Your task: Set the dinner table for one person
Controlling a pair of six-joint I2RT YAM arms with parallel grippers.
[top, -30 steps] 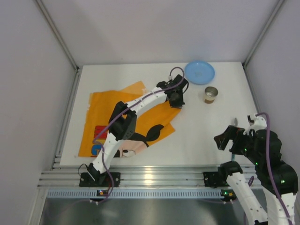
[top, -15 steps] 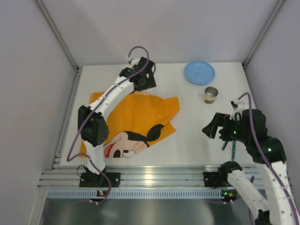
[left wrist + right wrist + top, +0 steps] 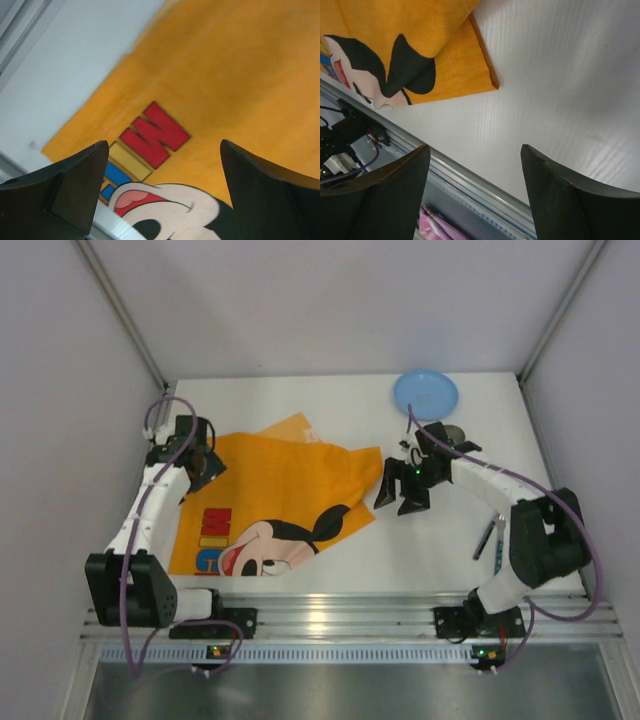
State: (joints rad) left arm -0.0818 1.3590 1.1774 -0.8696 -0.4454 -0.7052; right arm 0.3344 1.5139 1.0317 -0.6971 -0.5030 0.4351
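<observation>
Overhead, the orange mouse placemat lies on the white desk, which stretches out around the placemat on every side. The left tool hovers at the placemat's far left corner. The right tool hangs just off the placemat's right edge, over bare desk.

From up here the jaws are hard to read, but the wrist cameras settle it. The left wrist view looks down between two dark fingers standing wide apart with nothing between them: released. Below them are the placemat's red, yellow and blue letters and the mouse's mouth. The right wrist view is the same story: fingers spread and empty. This view shows the placemat's right corner clearly, one layer lapped over another, with a black ear on top.

The wrist cameras miss the rest. A blue plate sits beyond the placemat's far right corner. A metal cup stands right of the placemat, half hidden behind the right arm. A slim dark utensil lies well to the placemat's right, beside that arm's elbow. What kind of utensil it is, I cannot tell.
</observation>
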